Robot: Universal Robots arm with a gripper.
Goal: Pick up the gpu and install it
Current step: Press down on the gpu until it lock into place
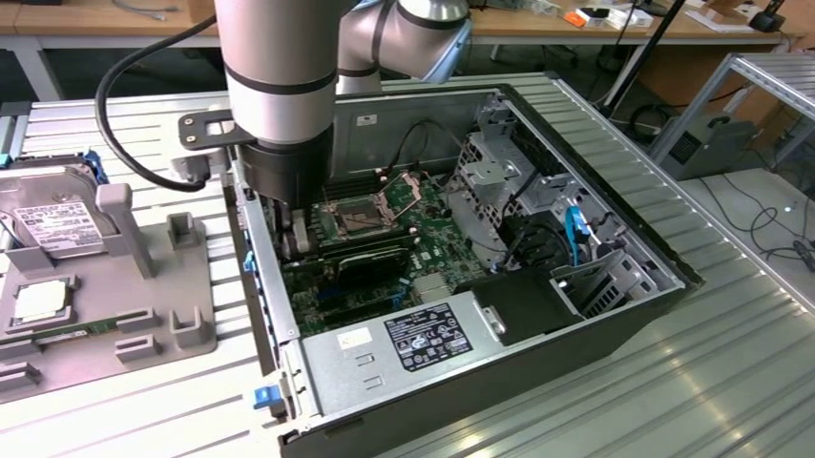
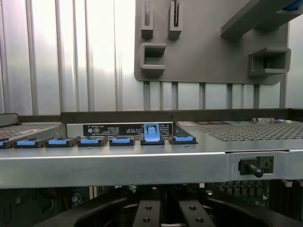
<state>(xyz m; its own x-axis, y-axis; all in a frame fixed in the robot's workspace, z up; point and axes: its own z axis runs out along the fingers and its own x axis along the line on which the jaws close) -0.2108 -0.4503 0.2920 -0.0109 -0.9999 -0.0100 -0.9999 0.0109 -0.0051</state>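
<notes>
You see a ribbed, satin-bright metal table (image 1: 713,382) under the dull steel computer case (image 1: 369,367), beside it a matt grey plastic holder tray (image 1: 191,277), and glossy blue plastic clips (image 2: 151,134) along the case rim.

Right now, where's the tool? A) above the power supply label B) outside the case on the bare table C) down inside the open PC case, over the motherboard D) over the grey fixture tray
C: in the exterior view the tool reaches down inside the open PC case, at the motherboard, next to the gpu lying across the board.
</notes>
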